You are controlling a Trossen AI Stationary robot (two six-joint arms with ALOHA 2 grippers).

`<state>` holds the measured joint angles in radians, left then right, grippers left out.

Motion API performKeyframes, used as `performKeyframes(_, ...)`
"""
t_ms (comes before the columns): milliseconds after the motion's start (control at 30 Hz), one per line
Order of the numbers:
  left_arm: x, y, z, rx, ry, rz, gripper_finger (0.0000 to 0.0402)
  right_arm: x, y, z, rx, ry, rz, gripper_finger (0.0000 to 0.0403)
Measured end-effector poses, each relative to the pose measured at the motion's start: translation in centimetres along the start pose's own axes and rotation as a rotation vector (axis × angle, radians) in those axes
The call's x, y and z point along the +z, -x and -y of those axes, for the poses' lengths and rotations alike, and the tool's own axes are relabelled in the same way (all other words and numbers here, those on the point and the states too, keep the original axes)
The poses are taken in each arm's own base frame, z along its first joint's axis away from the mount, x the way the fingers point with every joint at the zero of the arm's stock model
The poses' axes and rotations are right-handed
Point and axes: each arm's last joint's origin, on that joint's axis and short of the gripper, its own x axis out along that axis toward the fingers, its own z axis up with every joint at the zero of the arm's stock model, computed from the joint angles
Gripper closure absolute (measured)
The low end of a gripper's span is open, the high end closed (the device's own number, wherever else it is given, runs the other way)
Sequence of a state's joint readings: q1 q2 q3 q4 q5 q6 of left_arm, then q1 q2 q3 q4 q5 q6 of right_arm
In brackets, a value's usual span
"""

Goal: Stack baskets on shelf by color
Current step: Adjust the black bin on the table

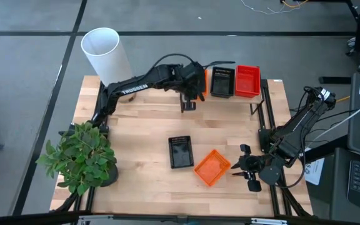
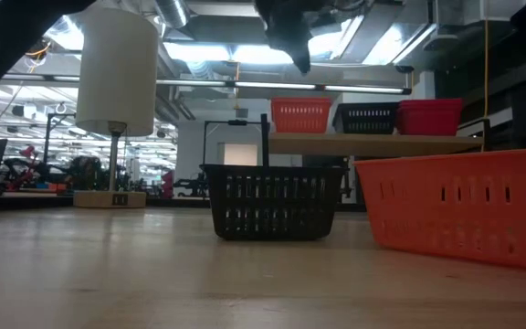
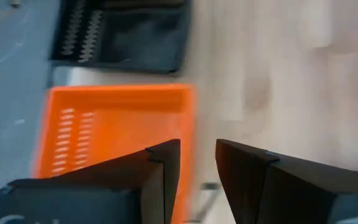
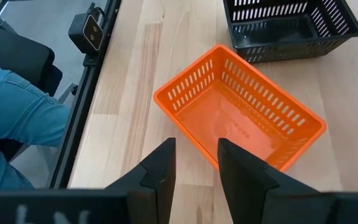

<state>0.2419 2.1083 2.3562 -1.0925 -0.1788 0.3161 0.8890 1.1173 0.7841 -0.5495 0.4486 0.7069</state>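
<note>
On the shelf (image 2: 373, 143) at the table's far edge stand an orange basket (image 3: 117, 130), a black basket (image 1: 222, 81) and a red basket (image 1: 247, 81), side by side. My left gripper (image 3: 197, 168) hovers open above the shelf's left end, just over the near rim of the orange basket, touching nothing. On the tabletop rest a black basket (image 1: 180, 152) and, to its right, another orange basket (image 4: 241, 121). My right gripper (image 4: 196, 168) waits open just right of that orange basket, above the table.
A white cylinder (image 1: 105, 53) stands at the far left corner and a potted plant (image 1: 80, 156) at the near left. A person's blue trouser leg shows beyond the table's near edge. Bare wood lies between the shelf and the two loose baskets.
</note>
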Motion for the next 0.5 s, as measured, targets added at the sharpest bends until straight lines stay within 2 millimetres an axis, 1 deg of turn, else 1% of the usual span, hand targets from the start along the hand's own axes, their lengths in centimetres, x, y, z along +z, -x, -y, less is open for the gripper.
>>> performKeyframes(67, 0.2, 0.3, 1.1, -0.086, 0.026, 0.018, 0.0307, 0.0, 0.0, 0.0, 0.003, -0.010, -0.004, 0.0286)
performKeyframes(133, 0.5, 0.5, 2.4, -0.211, 0.036, 0.037, 0.0306, 0.0, 0.0, 0.0, 0.003, -0.022, -0.005, 0.0286)
performKeyframes(200, 0.9, 0.7, 4.2, -0.344, 0.029, 0.058, 0.0305, 0.0, 0.0, 0.0, 0.002, -0.024, -0.005, 0.0286)
performKeyframes(267, 1.1, 0.7, 6.3, -0.446, 0.028, 0.040, 0.0307, 0.0, 0.0, 0.0, 0.003, -0.025, -0.005, 0.0286)
performKeyframes(333, 0.8, 0.5, 8.6, -0.493, 0.023, -0.034, 0.0307, 0.0, 0.0, 0.0, 0.003, -0.025, -0.005, 0.0286)
performKeyframes(400, 0.6, 0.1, 11.1, -0.504, 0.004, -0.082, 0.0307, -0.1, 0.0, 0.0, 0.004, -0.026, -0.004, 0.0286)
performKeyframes(500, -0.8, -0.1, 14.5, -0.503, -0.055, -0.225, 0.0306, -0.1, -0.1, 0.1, -0.001, -0.022, -0.009, 0.0286)
